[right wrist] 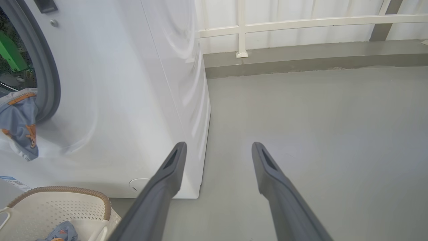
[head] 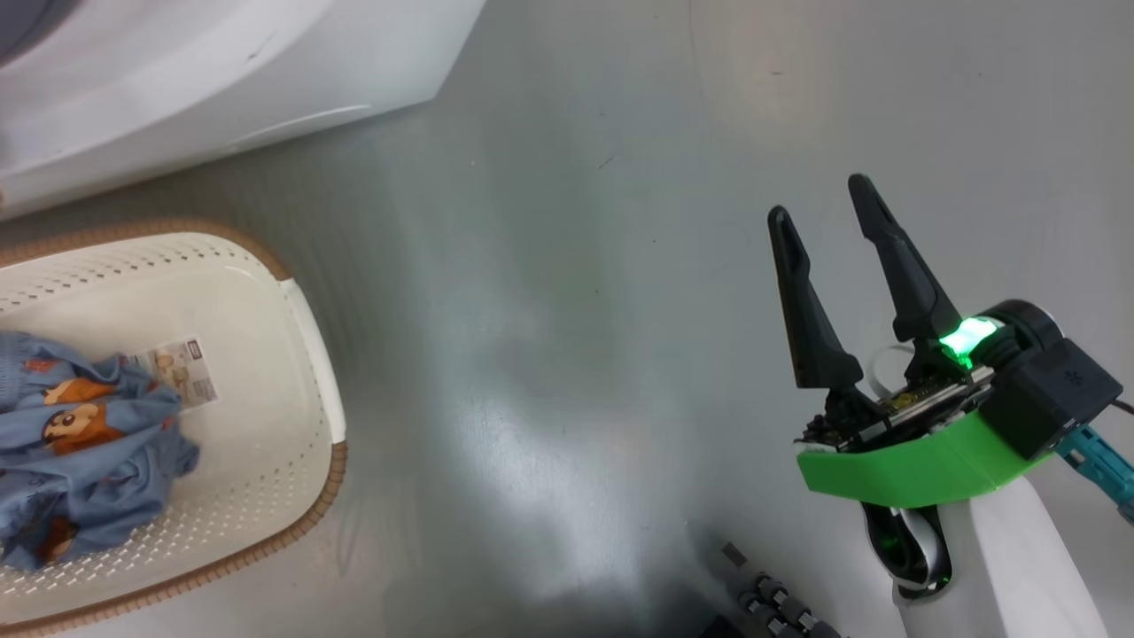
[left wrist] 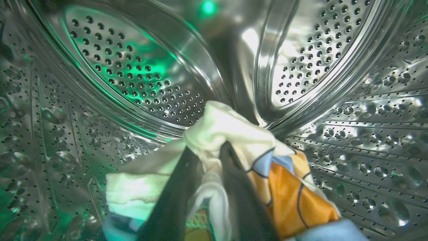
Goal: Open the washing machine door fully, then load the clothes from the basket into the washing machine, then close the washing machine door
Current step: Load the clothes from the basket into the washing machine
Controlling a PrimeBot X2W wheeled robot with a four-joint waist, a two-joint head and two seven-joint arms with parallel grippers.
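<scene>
My left gripper is deep inside the steel perforated drum, opening around a cream-white garment with blue and orange print. A light blue printed garment hangs over the grey gasket at the mouth of the white washing machine. More blue clothes lie in the cream basket on the floor beside the machine. My right gripper hovers open over bare floor, far right of the basket, with nothing between its fingers. The door is out of view.
The machine's round filter cover and blue label sit low on its front. A white railing and a raised kerb run along the back. Grey floor spreads between basket and right arm.
</scene>
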